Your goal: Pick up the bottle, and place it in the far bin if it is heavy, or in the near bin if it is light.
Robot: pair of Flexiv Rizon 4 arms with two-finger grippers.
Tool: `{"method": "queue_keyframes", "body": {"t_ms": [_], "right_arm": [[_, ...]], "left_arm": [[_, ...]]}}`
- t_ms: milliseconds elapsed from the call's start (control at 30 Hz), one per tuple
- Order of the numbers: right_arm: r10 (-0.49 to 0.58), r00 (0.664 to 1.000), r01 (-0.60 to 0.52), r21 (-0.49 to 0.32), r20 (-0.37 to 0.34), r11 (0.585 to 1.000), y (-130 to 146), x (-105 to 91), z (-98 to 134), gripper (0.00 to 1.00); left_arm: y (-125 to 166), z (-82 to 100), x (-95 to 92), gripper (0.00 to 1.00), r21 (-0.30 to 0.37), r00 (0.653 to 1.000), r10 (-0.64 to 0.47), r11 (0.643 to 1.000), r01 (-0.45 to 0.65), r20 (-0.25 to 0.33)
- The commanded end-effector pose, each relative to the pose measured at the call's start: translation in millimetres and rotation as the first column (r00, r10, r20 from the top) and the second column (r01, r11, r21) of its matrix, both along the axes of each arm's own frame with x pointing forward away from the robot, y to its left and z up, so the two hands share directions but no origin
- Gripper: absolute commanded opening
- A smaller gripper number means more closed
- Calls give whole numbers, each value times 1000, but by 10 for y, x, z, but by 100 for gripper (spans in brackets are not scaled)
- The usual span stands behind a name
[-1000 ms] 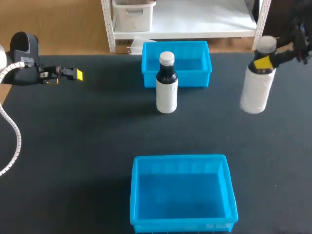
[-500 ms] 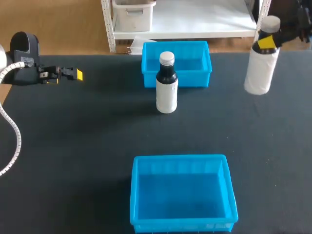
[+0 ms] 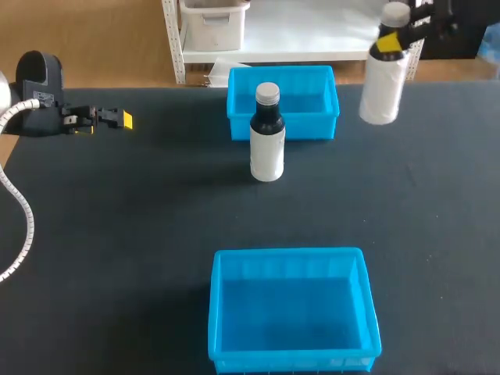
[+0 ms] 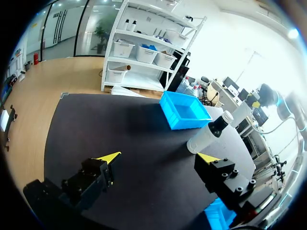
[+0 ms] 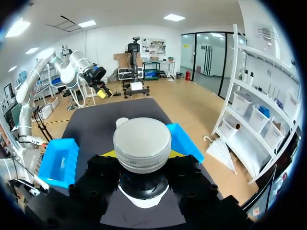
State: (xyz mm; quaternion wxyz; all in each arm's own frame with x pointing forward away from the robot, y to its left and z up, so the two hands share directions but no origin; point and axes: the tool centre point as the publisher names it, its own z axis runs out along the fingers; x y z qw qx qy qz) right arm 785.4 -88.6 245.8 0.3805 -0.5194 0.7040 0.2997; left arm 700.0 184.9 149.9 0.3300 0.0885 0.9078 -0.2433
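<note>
- Your head view sits above and behind the robot. It looks down on the whole table [image 3: 117, 234], with the near bin [image 3: 291, 253] closest and the far bin [image 3: 283, 72] beyond.
- Your left wrist view rides low over the table's left side, facing across it toward the far bin [image 4: 184, 112] and the standing bottle [image 4: 207, 136].
- Your right wrist view sits tight behind the held bottle [image 5: 142, 143], looking past it over the table. All three views share both bins.

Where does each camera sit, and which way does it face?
Head: above, behind the robot, looking down on the table; left gripper and right gripper show.
Left wrist: on that arm, facing rightward across the table; its open fingers show.
Right wrist: on that arm, facing leftward over the held bottle it grips.
All share the far bin.
</note>
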Motion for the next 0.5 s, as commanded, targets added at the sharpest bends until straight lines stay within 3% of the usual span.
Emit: {"method": "queue_keyframes", "body": {"t_ms": [33, 500], "right_arm": [[21, 1000, -21, 5, -15, 1000, 104, 359, -26, 14], [32, 999, -31, 17, -12, 999, 489, 825, -74, 11]], "left_arm": [[0, 0, 0, 100, 0, 1000, 0, 1000, 0, 0], [0, 0, 0, 100, 0, 1000, 0, 1000, 0, 0]]}}
